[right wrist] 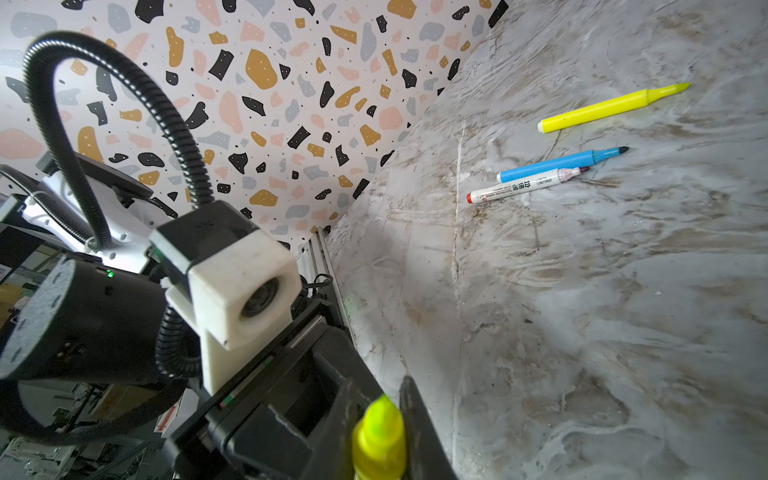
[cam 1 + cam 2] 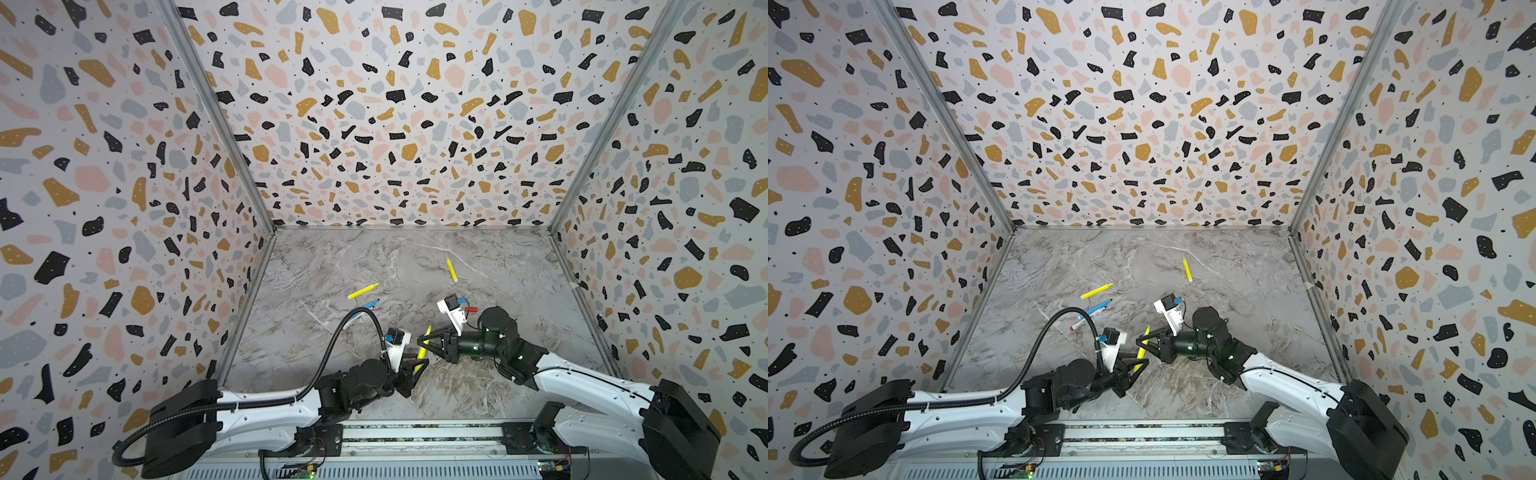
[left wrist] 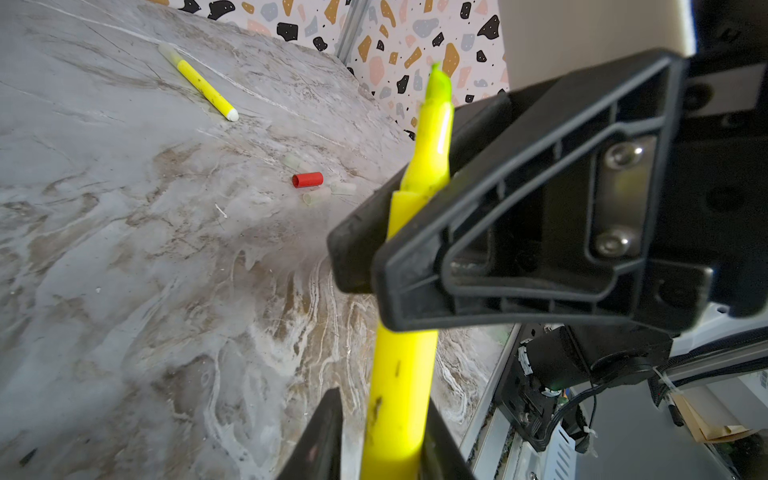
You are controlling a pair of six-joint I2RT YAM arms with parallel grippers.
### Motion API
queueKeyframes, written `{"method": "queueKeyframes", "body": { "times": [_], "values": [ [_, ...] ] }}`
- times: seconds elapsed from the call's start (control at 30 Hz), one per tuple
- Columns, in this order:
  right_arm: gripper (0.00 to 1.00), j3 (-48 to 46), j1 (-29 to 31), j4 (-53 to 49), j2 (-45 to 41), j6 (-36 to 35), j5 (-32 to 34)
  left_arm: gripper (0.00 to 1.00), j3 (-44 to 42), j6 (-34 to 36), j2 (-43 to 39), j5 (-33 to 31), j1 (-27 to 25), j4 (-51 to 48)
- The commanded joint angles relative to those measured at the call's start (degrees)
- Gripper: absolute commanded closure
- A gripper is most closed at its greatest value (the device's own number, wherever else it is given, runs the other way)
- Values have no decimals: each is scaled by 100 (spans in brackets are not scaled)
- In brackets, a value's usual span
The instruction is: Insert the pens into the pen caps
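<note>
The right pincer (image 2: 422, 343) is clamped shut on a slim bright yellow marker pen (image 3: 403, 365). It grips the pen just below the neck, and the pointed yellow-green tip sticks out past its black fingers. The pen stands tilted in the air above the grey marble-patterned tabletop (image 2: 498, 374), a little in from the middle of the near edge.

The left pincer (image 2: 422, 367) sits at the pen's lower barrel with its jaws narrow, one finger on each side. A sliver of tabletop shows between one finger and the barrel, and I cannot tell whether it grips. The two pincers face each other along the pen, close but apart.

Behind the right wrist, toward the right edge, a stubby bright red tube cap (image 3: 307, 179) lies on its side. A pale, nearly clear tube cap (image 3: 318, 196) lies just beside it, and a second pale cap (image 3: 344, 188) is next to that. Further on, toward the far right corner, lies a second yellow pen (image 2: 451, 270), pale at one end.

Toward the left edge lies a third yellow pen (image 2: 363, 290) with a bare tip. Nearer to the arms, a blue pen (image 1: 561, 164) and a white-barrelled pen with a red end (image 1: 523, 185) lie side by side, roughly parallel.
</note>
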Motion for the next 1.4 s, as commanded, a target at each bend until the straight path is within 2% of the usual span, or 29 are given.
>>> {"method": "queueKeyframes", "body": {
  "times": [0.0, 0.23, 0.53, 0.77, 0.83, 0.87, 1.0, 1.03, 1.2, 1.37],
  "values": [
    [90, -1, 48, 98, -2, -95, -67, 75, 256, 7, -2, -63, -27, 142],
    [90, -19, 74, 92, 27, -145, -52, 82, 268, -1, -60, -167, -27, 39],
    [89, -34, 135, 22, 5, -209, 26, 96, 257, -70, -128, -439, -27, -127],
    [88, -98, 201, 45, -153, -253, 72, 98, 271, -124, -184, -501, -27, -165],
    [85, -115, 215, 47, -184, -254, 88, 99, 291, -116, -180, -483, -27, -146],
    [81, -129, 215, 47, -217, -257, 96, 100, 278, -115, -184, -478, -27, -118],
    [42, -134, 215, -184, -518, -256, 451, 100, 178, -115, -213, -534, -29, -33],
    [37, -126, 202, -286, -607, -262, 594, 100, 130, -126, -224, -553, -20, -8],
    [33, 50, -189, -1389, -1094, -326, 1210, 100, -224, -229, -374, -576, -24, 189],
    [34, 166, -1234, -2482, -1239, -303, 1425, 100, -464, -233, -563, -659, -27, -11]
  ]
}}
